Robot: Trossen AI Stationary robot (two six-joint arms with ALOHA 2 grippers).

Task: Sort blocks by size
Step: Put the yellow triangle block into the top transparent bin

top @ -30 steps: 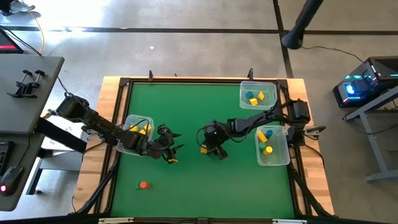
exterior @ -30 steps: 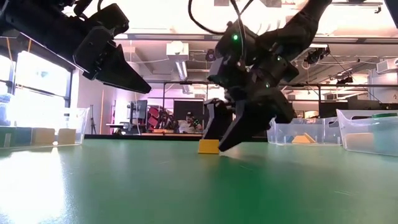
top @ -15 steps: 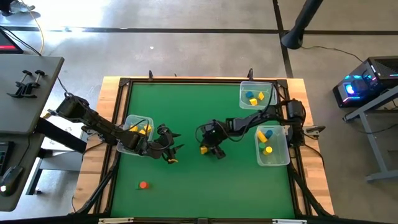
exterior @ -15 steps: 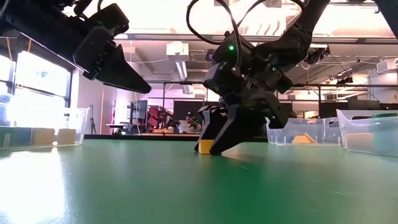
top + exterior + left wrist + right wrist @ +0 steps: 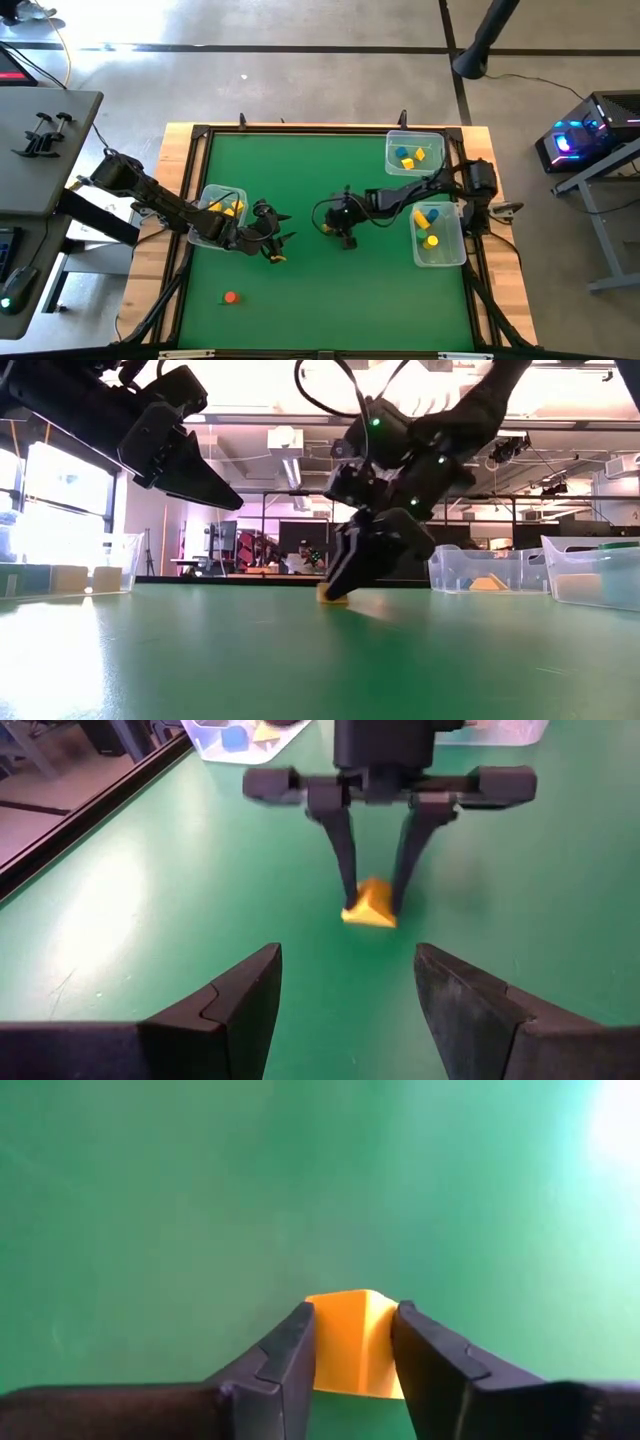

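A small yellow block [image 5: 371, 906] lies on the green table top near its middle. My right gripper [image 5: 340, 236] stands over it, shut on it; it also shows in the low view [image 5: 345, 588]. My left gripper [image 5: 276, 246] hangs open and empty above the table, left of the block, its fingers apart in the left wrist view [image 5: 346, 982]. An orange-red block [image 5: 231, 296] lies on the table near the front left. A small yellow piece [image 5: 278, 258] shows on my left gripper. Other blocks lie in the bins. My right gripper pinches the yellow block by two opposite sides [image 5: 352, 1348] between its two fingers [image 5: 345, 870]. The fingers come from above, pointing down. The block's underside [image 5: 332, 598] rests on the table.
A clear bin [image 5: 222, 204] with yellow blocks stands at the left. Two clear bins [image 5: 415, 152] [image 5: 438, 234] with blue and yellow blocks stand at the right. A raised frame [image 5: 330, 128] runs round the green table.
My right gripper has moved a little toward the table's far edge and down over the yellow block, and its fingers have shut on the block's sides. The block has stayed on the table. My left gripper has kept still.
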